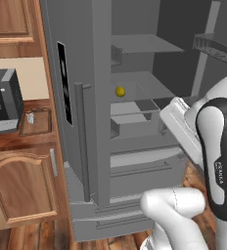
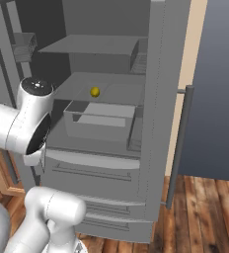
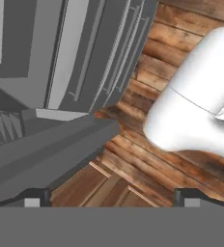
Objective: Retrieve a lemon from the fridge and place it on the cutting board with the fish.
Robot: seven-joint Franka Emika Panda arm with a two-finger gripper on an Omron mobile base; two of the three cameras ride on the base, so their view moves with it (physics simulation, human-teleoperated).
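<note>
Left base view: one lemon (image 1: 120, 91), one open fridge (image 1: 93, 97), one fish (image 1: 30, 117).

You had flat, even rendered light with no glare; the fridge (image 1: 91, 122) interior sat dim and grey, shadows soft, edges slightly blurred and pixelated.

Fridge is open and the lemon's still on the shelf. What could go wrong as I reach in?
The lemon is round and sits loose on a smooth shelf, so an off-centre grasp could roll it away. The open hand points down at the floor beside the fridge; swinging it up could clip the door or the clear bin below the lemon.
</note>
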